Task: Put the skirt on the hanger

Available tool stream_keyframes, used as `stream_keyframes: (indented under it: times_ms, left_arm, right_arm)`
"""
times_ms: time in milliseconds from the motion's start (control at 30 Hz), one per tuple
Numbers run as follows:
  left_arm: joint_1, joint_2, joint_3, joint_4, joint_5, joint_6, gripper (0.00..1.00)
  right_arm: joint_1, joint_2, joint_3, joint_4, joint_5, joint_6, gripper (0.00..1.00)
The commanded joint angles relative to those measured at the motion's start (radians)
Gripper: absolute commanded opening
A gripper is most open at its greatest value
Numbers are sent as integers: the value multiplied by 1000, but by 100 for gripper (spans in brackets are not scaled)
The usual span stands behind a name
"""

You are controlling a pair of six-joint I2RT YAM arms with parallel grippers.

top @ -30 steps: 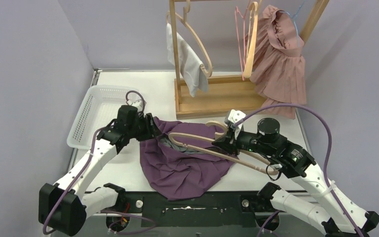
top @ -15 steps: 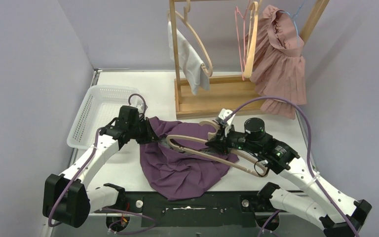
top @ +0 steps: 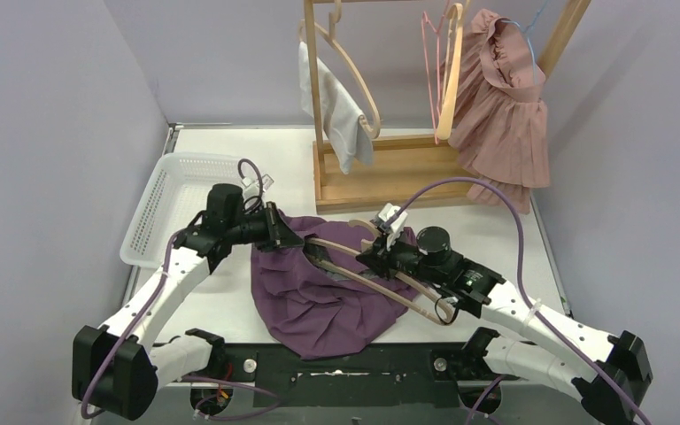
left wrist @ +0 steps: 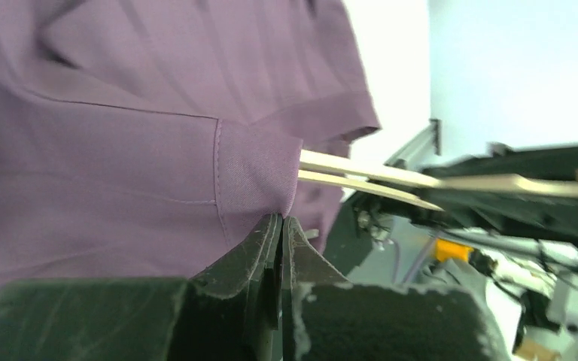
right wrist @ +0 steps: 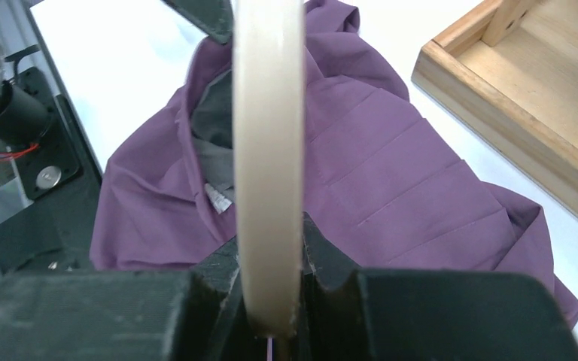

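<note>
Bright, even light; wrist-view foregrounds blurred.

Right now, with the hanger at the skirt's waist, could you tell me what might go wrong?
The left gripper pinches only the waistband edge of the skirt; it may slip free as the hanger pushes in. The hanger tip could snag the grey lining instead of sliding through. The right gripper clamps one narrow spot, so the hanger might twist.

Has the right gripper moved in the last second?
Yes. The right gripper, shut on the hanger, moved left, toward the basket.
</note>
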Motion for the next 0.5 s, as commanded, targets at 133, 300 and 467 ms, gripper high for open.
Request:
stream_keyframes:
  times_ms: [133, 300, 467]
  left_arm:
    - [-99, -43, -115, 503, 267, -175, 0]
    - [-137, -5, -130, 582, 270, -145, 0]
    - [-120, -4, -67, 383, 199, 117, 32]
  right_arm:
    - [17, 79, -147, 532, 75, 35, 0]
    - [24, 196, -190, 748, 94, 14, 0]
    - [29, 267, -209, 877, 86, -43, 0]
